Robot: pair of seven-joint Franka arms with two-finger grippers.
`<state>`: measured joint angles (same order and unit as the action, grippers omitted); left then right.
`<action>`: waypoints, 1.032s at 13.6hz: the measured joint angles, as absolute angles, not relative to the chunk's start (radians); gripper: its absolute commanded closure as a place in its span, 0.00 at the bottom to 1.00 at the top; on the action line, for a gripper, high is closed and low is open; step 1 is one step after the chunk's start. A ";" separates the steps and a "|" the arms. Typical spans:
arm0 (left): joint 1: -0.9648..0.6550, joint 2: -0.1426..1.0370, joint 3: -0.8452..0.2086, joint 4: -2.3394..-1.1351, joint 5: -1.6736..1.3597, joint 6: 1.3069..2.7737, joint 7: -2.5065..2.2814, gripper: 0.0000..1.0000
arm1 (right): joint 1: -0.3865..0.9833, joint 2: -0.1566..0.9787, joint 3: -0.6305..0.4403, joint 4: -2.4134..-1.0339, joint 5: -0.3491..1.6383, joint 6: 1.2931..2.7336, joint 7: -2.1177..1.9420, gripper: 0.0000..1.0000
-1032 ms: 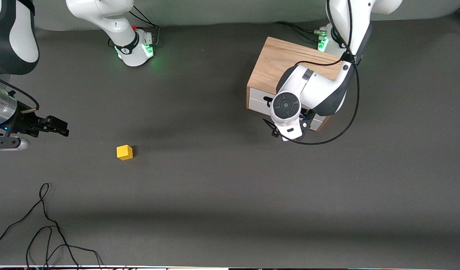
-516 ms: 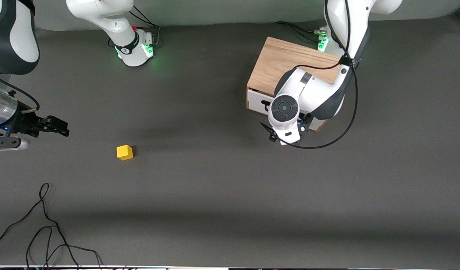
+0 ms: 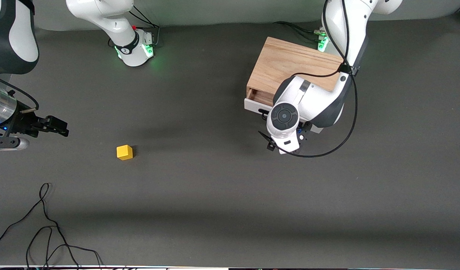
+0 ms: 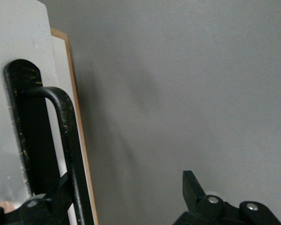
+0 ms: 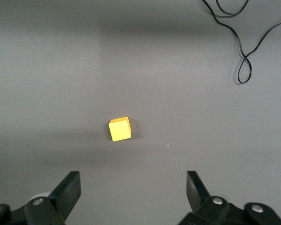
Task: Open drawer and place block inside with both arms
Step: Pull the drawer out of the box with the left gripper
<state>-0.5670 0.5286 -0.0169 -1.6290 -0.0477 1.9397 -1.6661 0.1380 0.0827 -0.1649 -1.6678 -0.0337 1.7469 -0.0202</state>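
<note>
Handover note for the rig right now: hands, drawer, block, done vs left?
Left hand: at the drawer front, fingers open, one hooked at the black handle.
Right hand: open, waiting above the table at the right arm's end.
Drawer: partly open, wooden inside showing.
Block: on the table, untouched, apart from the right hand.
Done: drawer started.
Left: finish opening, pick up block, place it inside.

drawer gap: the white-fronted wooden drawer (image 3: pixel 256 100) stands slightly open, the left arm's white wrist (image 3: pixel 286 120) overhanging it.
cube: the small yellow cube (image 3: pixel 124 152) sits on open grey desk (image 3: pixel 215 187).
</note>
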 measured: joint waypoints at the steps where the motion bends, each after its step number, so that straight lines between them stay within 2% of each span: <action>1: -0.562 0.540 -0.016 -1.608 -0.048 1.942 -1.666 0.00 | 0.138 0.083 -0.165 -1.668 -0.034 1.747 -0.020 0.00; 5: -0.553 0.588 -0.016 -1.534 -0.048 1.939 -1.666 0.00 | 0.138 0.084 -0.165 -1.668 -0.034 1.747 -0.020 0.00; 14: -0.553 0.602 -0.018 -1.522 -0.047 1.960 -1.666 0.00 | 0.139 0.096 -0.165 -1.667 -0.027 1.747 -0.020 0.00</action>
